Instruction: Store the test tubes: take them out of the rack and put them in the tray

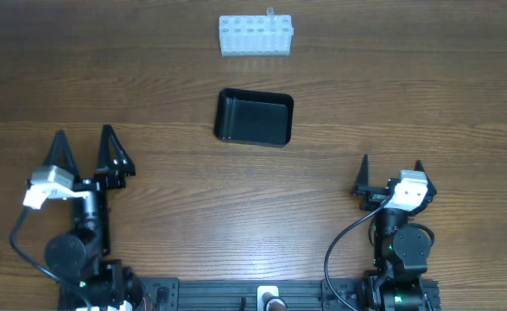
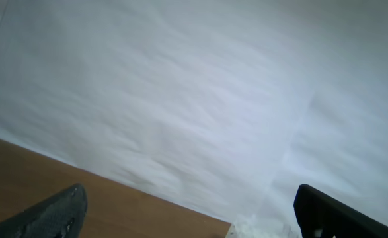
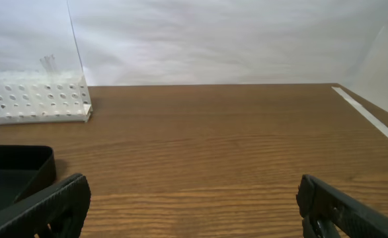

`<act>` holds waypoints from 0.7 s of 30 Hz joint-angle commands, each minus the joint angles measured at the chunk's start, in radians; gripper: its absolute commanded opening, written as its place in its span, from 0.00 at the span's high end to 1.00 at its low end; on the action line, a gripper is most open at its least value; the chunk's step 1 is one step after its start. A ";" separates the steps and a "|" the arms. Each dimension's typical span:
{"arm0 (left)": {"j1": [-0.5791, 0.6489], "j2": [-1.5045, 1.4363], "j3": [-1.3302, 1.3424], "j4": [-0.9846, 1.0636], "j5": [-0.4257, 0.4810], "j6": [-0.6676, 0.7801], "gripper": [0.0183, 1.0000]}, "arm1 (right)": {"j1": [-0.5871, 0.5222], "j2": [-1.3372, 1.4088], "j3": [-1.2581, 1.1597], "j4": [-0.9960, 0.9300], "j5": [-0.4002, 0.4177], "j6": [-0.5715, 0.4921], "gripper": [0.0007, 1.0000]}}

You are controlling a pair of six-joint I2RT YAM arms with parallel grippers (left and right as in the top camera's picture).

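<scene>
- The tray (image 1: pixel 257 117) is black, shallow and rectangular with rounded corners; it lies flat on the brown wooden desk (image 1: pixel 149 69), near the middle.
- The rack (image 1: pixel 256 36) is white, with rows of round holes. It stands beyond the tray, on the side away from the arm bases, roughly in line with it and apart from it.
- At least 1 clear tube (image 1: pixel 270 14) stands upright in the rack, at the end that lies on the right arm's side of the tray. I cannot tell how many tubes there are in all.
- The left hand (image 1: pixel 83 134) is well apart from the tray, on its left and nearer the arm bases. Its 2 dark fingers (image 2: pixel 55 215) are spread wide and grip nothing.
- The right hand (image 1: pixel 391 161) is well apart from the tray, on its right and nearer the bases than the left hand is. Its fingers (image 3: pixel 48 208) are also spread wide with nothing between them.
- From the right wrist, a corner of the tray shows close by one finger, with the rack farther off behind it.
- A white backdrop (image 2: pixel 180 99) rises behind the desk, past the rack as seen from the tray.
</scene>
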 commanded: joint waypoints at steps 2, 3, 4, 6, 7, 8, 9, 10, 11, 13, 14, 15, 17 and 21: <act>0.005 -0.101 -0.086 0.015 0.024 -0.006 0.00 | -0.005 -0.009 -0.005 -0.004 -0.002 0.003 0.01; 0.005 -0.108 -0.086 0.005 0.023 -0.006 0.00 | -0.005 -0.009 -0.005 -0.004 -0.002 0.003 0.01; 0.005 -0.114 -0.086 -0.004 0.023 -0.006 0.00 | -0.005 -0.009 -0.005 -0.004 -0.002 0.003 0.01; 0.005 -0.120 -0.086 -0.040 0.023 -0.006 0.00 | -0.005 -0.009 -0.005 -0.004 -0.002 0.003 0.01; 0.005 -0.125 -0.086 -0.069 0.024 -0.006 0.00 | -0.005 -0.009 -0.005 -0.004 -0.002 0.003 0.01; 0.004 -0.130 -0.086 -0.094 0.024 -0.006 0.00 | -0.005 -0.009 -0.005 -0.004 -0.002 0.003 0.01; 0.003 -0.144 -0.086 -0.131 0.024 -0.006 0.00 | -0.005 -0.009 -0.005 -0.004 -0.002 0.003 0.01; 0.002 -0.161 -0.086 -0.164 0.023 -0.005 0.00 | -0.005 -0.009 -0.005 -0.004 -0.002 0.003 0.01; 0.002 -0.184 -0.086 -0.205 0.023 -0.005 0.00 | -0.005 -0.009 -0.005 -0.004 -0.002 0.003 0.01; 0.002 -0.235 -0.086 -0.283 0.023 0.002 0.00 | -0.005 -0.009 -0.005 -0.004 -0.002 0.003 0.01; 0.002 -0.252 -0.086 -0.309 0.023 0.009 0.00 | -0.005 -0.009 -0.005 -0.004 -0.002 0.003 0.01; 0.002 -0.274 -0.086 -0.342 0.024 0.021 0.00 | -0.005 -0.009 -0.005 -0.004 -0.002 0.003 0.01; 0.002 -0.272 -0.086 -0.360 0.024 0.032 0.00 | -0.005 -0.009 -0.005 -0.004 -0.002 0.003 0.01; -0.008 -0.272 -0.086 -0.389 0.023 0.111 0.00 | -0.005 -0.009 -0.005 -0.004 -0.002 0.003 0.01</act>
